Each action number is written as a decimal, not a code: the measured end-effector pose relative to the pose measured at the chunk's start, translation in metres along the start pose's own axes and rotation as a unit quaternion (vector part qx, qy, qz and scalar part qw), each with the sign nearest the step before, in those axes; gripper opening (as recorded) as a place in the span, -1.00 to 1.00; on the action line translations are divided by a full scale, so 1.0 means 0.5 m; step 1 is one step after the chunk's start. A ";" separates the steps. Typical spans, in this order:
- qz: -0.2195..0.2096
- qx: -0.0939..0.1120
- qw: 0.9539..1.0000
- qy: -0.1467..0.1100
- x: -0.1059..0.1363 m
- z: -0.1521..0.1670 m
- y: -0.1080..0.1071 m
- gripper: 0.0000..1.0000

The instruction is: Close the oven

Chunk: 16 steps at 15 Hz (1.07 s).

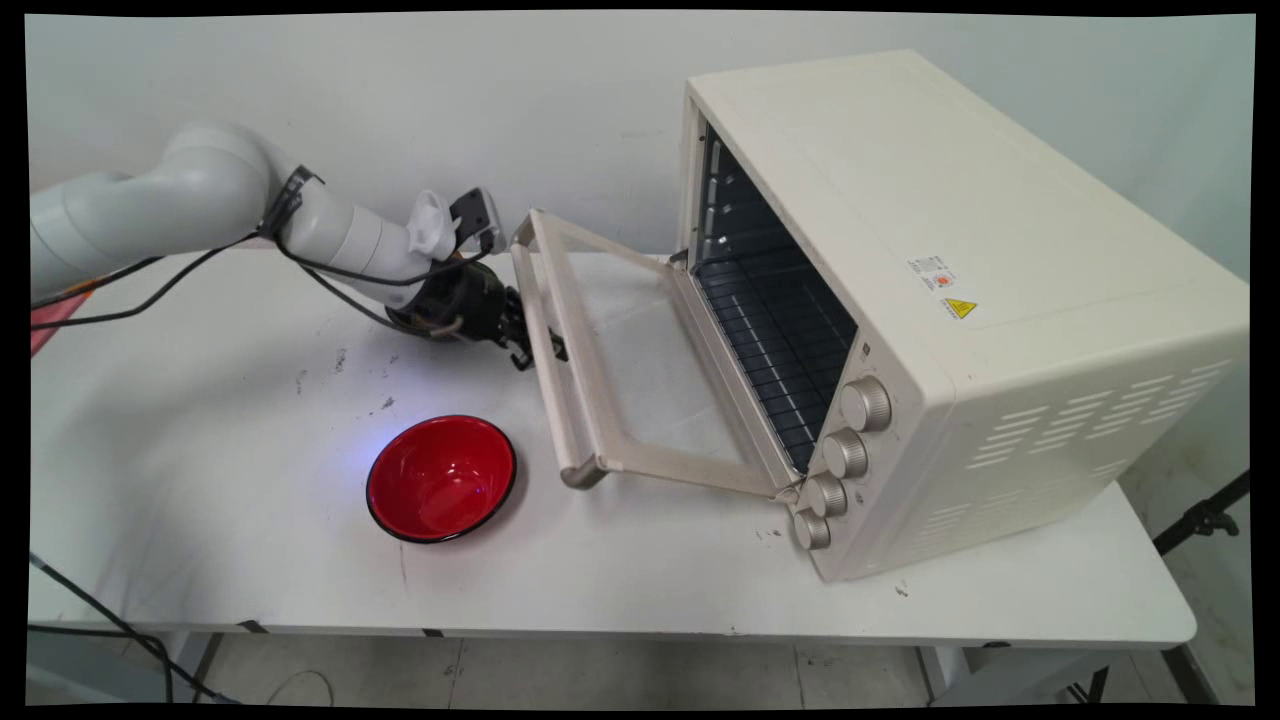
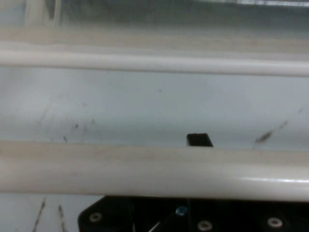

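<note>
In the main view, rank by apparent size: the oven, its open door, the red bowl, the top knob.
1. Oven
2. Open door
3. Red bowl
4. Top knob
No close calls; each looks clearly smaller than the one before.

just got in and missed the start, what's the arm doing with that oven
The white arm's claw is at the handle bar of the toaster oven, whose glass door hangs partly open, tilted down toward the table. In the hand view the handle runs right across the claw, with one fingertip showing beyond it. Whether the claw is clamped on it cannot be told. A red bowl sits on the table near the door, untouched.
</note>
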 end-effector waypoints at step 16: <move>0.016 -0.008 0.995 0.101 0.216 -0.068 -0.007 -1.00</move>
